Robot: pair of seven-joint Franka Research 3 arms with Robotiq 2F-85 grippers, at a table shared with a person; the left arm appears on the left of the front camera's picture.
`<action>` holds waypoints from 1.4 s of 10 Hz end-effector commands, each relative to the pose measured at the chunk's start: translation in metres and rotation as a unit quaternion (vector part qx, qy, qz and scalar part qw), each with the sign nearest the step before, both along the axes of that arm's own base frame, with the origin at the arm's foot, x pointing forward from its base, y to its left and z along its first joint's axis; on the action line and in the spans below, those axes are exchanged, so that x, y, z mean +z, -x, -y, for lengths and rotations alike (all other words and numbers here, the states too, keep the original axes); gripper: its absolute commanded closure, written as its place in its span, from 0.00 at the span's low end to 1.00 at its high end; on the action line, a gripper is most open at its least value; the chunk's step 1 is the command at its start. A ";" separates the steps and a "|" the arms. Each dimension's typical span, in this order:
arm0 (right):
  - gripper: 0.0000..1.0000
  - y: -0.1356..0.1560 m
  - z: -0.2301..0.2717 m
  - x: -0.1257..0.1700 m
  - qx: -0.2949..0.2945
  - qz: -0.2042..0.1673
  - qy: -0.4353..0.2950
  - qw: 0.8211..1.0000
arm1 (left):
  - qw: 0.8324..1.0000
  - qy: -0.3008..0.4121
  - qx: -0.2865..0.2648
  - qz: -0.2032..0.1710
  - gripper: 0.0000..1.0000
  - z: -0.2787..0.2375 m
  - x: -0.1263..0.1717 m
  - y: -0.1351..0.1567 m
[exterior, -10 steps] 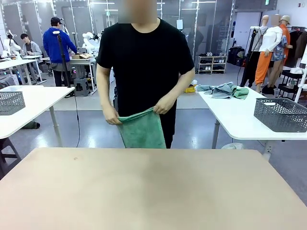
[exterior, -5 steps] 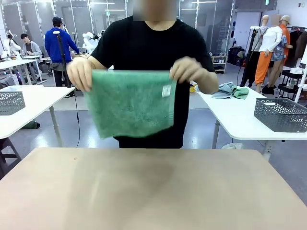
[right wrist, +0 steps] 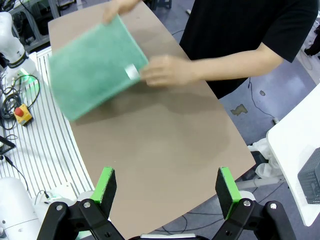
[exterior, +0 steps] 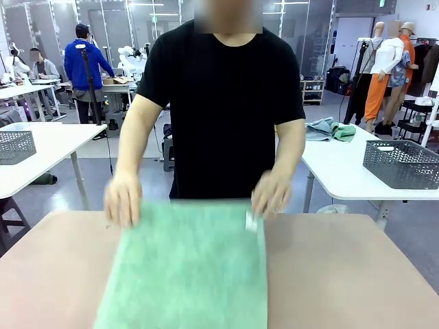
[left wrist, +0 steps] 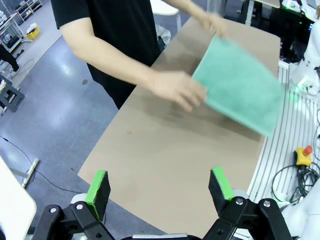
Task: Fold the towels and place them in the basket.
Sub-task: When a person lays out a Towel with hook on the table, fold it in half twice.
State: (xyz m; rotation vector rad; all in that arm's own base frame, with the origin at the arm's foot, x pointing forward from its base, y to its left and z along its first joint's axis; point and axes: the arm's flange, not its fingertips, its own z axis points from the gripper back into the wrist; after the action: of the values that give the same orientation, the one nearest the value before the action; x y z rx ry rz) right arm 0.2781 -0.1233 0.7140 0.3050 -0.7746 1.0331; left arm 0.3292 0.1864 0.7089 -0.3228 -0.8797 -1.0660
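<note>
Front view: a mint-green terry towel [exterior: 185, 274], blurred, with a white tag [exterior: 251, 219] near one far corner, is spread over the table [exterior: 343, 274], its far corners in a person's hands [exterior: 123, 199]. Both left pincer [left wrist: 158, 182] and right pincer [right wrist: 166, 182] stand spread, empty.

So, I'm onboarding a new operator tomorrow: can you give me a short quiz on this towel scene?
1. Short answer: are the jaws of the left gripper and the right gripper open or shut?
2. True or false: the towel is bunched up tight.
3. Pick one: what holds the towel's far corners? A) the left gripper; B) the person's hands; C) nothing.

Key: 1 open; 2 false; 3 B.
</note>
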 end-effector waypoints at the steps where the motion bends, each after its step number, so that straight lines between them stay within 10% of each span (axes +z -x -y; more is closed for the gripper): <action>1: 0.00 0.000 0.000 -0.001 0.000 0.000 0.000 1.000 | 1.000 0.001 -0.004 0.002 0.00 0.001 0.000 0.000; 14: 0.00 0.000 0.000 -0.001 0.000 0.000 0.000 1.000 | 1.000 0.001 -0.004 0.002 0.00 0.001 0.000 0.000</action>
State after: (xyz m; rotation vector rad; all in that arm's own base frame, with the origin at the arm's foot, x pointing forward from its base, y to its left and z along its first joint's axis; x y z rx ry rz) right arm 0.2781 -0.1233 0.7140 0.3050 -0.7746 1.0331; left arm 0.3292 0.1864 0.7089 -0.3227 -0.8797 -1.0659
